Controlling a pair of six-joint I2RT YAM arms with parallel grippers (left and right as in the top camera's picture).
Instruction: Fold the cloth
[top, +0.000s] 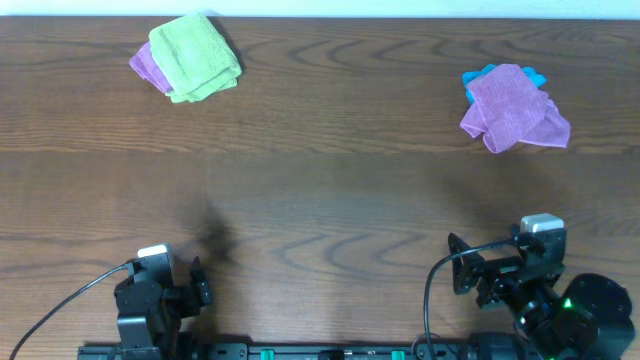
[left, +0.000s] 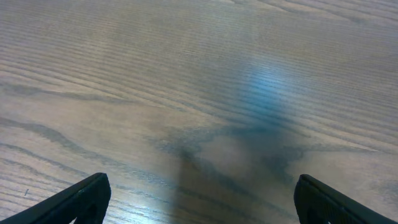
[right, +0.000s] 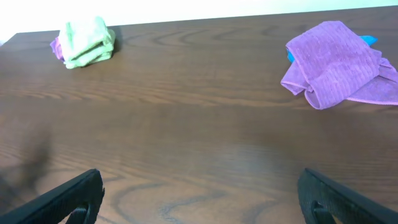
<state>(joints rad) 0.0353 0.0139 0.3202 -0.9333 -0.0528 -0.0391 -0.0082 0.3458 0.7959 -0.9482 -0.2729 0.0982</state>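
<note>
The left fingers (left: 81, 202) are spread wide. Only bare wood grain and a soft shadow lie between the two dark tips, and they hold and touch nothing. The right fingers (right: 68, 202) are spread just as wide, with open desk (top: 320, 180) between them and nothing in their grip.

In the overhead view there are two arms, both at the near edge of the desk, one toward the left and one toward the right. Both are well apart from every cloth.

There are four cloths. One lime-green cloth (top: 195, 57) lies bunched in layers near the far edge toward the left. It rests on one purple cloth (top: 145, 68), which peeks out on its left side. A second purple cloth (top: 512, 108) lies crumpled near the far edge toward the right, on top of one bright blue cloth (top: 485, 75).

The right wrist view takes in both piles across the desk. The left wrist view shows only the desk surface.
</note>
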